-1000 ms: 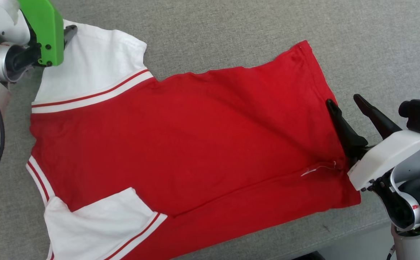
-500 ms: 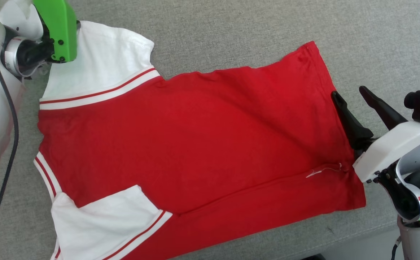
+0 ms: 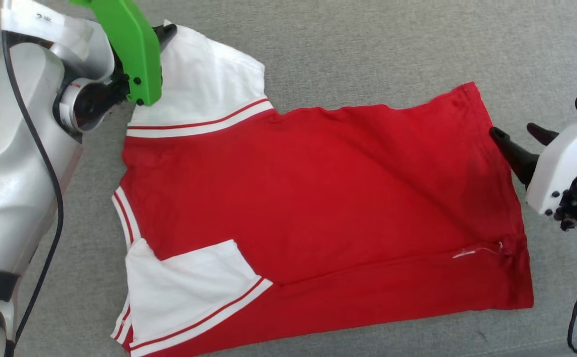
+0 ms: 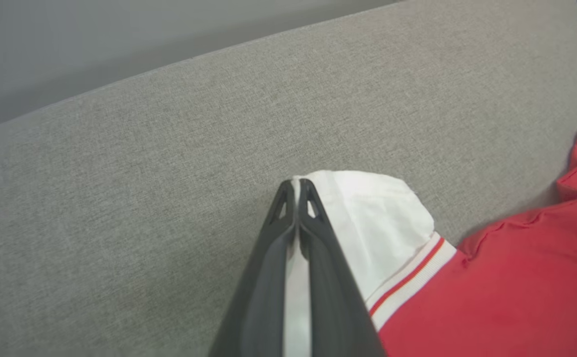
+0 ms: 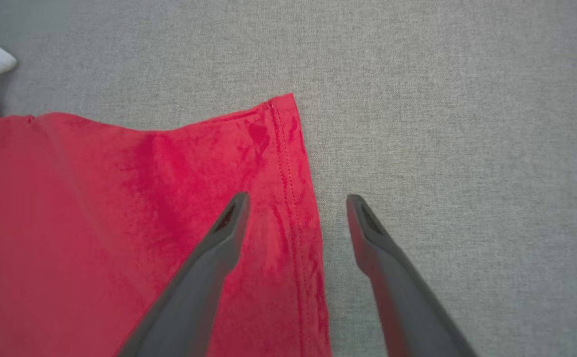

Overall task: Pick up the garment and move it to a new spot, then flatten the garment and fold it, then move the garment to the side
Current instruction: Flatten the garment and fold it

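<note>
I'm pinching the white sleeve (image 3: 204, 74) of the garment (image 3: 318, 198) in my left fingers (image 4: 320, 248) to pull it flat, I'd say — right fingers (image 5: 206, 267) hanging spread astride the hem (image 5: 293, 198) for a grab.

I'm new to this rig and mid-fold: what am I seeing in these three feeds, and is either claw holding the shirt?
It's a two-armed robot. The wide picture comes from its head, looking down at the garment, a red T-shirt with white sleeves, spread on a grey fabric surface. The other two come from cameras on the wrists, looking along each gripper's two dark fingers. In the left wrist view the left gripper is shut on the edge of a white sleeve. In the right wrist view the right gripper is open, its fingers either side of the red hem, holding nothing.
</note>
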